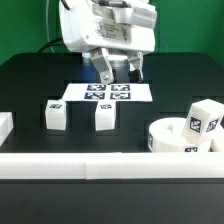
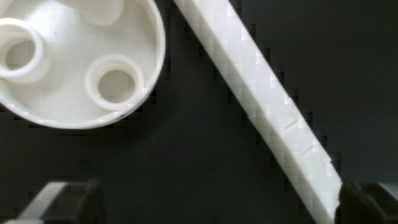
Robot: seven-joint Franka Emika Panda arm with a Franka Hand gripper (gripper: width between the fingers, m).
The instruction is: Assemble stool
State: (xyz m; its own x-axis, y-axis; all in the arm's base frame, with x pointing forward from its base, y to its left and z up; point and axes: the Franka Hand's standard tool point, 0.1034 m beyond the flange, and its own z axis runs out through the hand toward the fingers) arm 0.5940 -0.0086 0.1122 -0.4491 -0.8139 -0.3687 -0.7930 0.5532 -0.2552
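The round white stool seat (image 1: 176, 138) lies at the exterior view's right, by the front rail. It also shows in the wrist view (image 2: 71, 60), flat, with round holes. One tagged leg (image 1: 204, 118) leans tilted in the seat. Two more legs (image 1: 56, 114) (image 1: 104, 116) stand upright in the middle of the black table. My gripper (image 1: 119, 72) hangs above the marker board, behind the legs, open and empty. In the wrist view the gripper (image 2: 214, 212) has its fingertips (image 2: 54, 205) wide apart over black table and the white rail.
The marker board (image 1: 107, 93) lies flat behind the two middle legs. A long white border rail (image 1: 100, 165) runs along the front edge and crosses the wrist view (image 2: 267, 100) diagonally beside the seat. Another white rail piece (image 1: 5, 125) sits at the exterior view's left.
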